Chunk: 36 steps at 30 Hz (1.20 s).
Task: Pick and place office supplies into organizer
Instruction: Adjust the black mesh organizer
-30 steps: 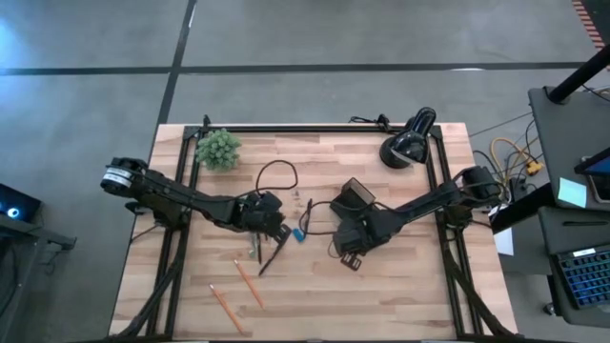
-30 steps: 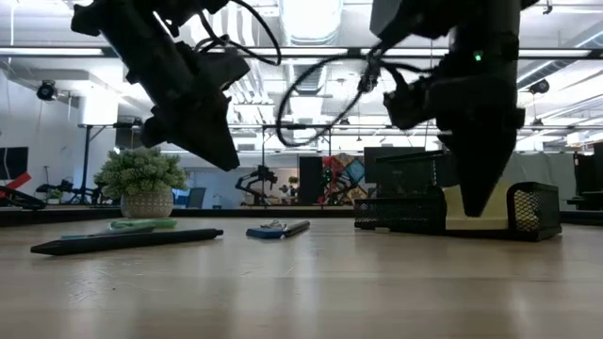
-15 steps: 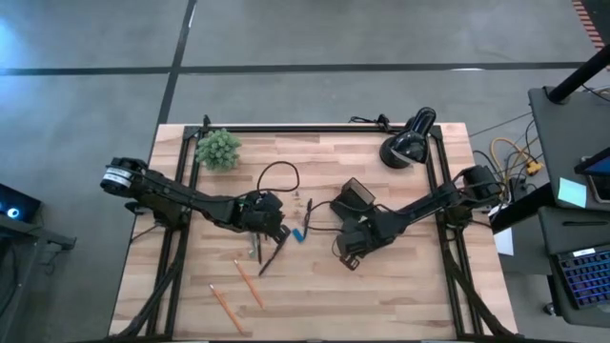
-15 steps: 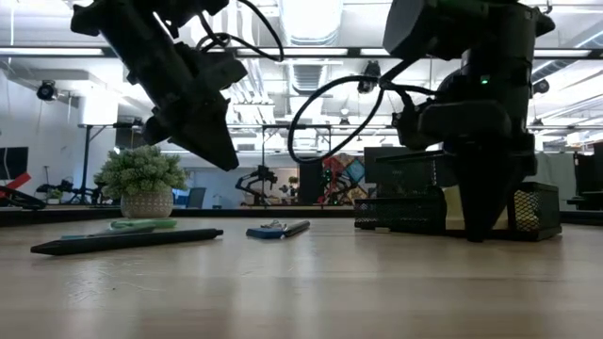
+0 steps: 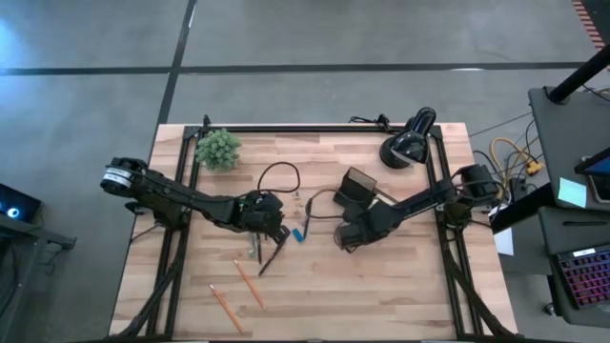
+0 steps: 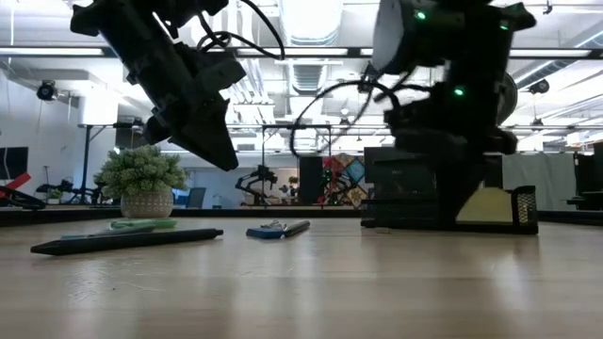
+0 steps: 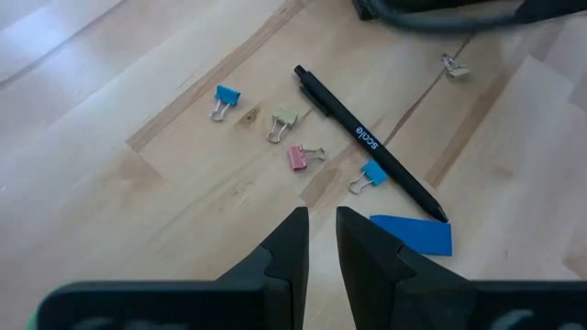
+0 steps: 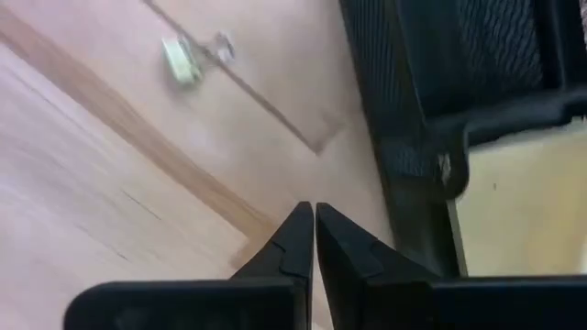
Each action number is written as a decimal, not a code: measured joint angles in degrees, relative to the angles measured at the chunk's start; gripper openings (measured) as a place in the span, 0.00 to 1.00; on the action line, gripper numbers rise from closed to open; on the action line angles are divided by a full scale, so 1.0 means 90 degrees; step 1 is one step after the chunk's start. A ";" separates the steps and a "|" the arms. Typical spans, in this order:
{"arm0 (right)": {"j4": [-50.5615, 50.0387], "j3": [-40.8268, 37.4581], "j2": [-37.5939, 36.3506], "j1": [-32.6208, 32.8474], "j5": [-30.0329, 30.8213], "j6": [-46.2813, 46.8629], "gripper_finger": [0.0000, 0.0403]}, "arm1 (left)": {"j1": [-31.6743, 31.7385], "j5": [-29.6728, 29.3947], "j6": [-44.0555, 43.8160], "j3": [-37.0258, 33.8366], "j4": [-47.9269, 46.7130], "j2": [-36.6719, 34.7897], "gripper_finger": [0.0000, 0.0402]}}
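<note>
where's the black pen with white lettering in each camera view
High view: the black pen lies mid-table, between the two grippers.
Low view: it lies on the table at centre, left of the organizer.
Left wrist view: in full, running diagonally.
Right wrist view: not in it.
Shared landmark: the blue piece touching its tip.

Organizer running off the right wrist picture's edge, a pale yellow pad showing in one of its compartments, right arm blocking part of organizer in low view, binder clips reading as specks from above
</note>
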 joint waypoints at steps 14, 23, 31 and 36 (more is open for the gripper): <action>-0.0566 0.2001 -0.0290 0.0072 0.0940 -0.0295 0.02 | 0.0000 0.0959 0.0338 0.0154 0.0428 -0.0054 0.11; -0.0344 0.2678 -0.0319 -0.0201 0.0955 -0.1500 0.02 | 0.0017 0.1241 0.1029 0.0651 0.0841 -0.0678 0.11; -0.0267 0.2522 -0.0319 -0.0406 0.0940 -0.1428 0.02 | -0.0031 0.1187 0.0440 0.0567 0.0392 -0.1280 0.11; -0.0297 0.2520 -0.0319 -0.0402 0.0705 -0.1491 0.02 | -0.0085 0.1034 0.0440 0.0564 0.0265 -0.1384 0.11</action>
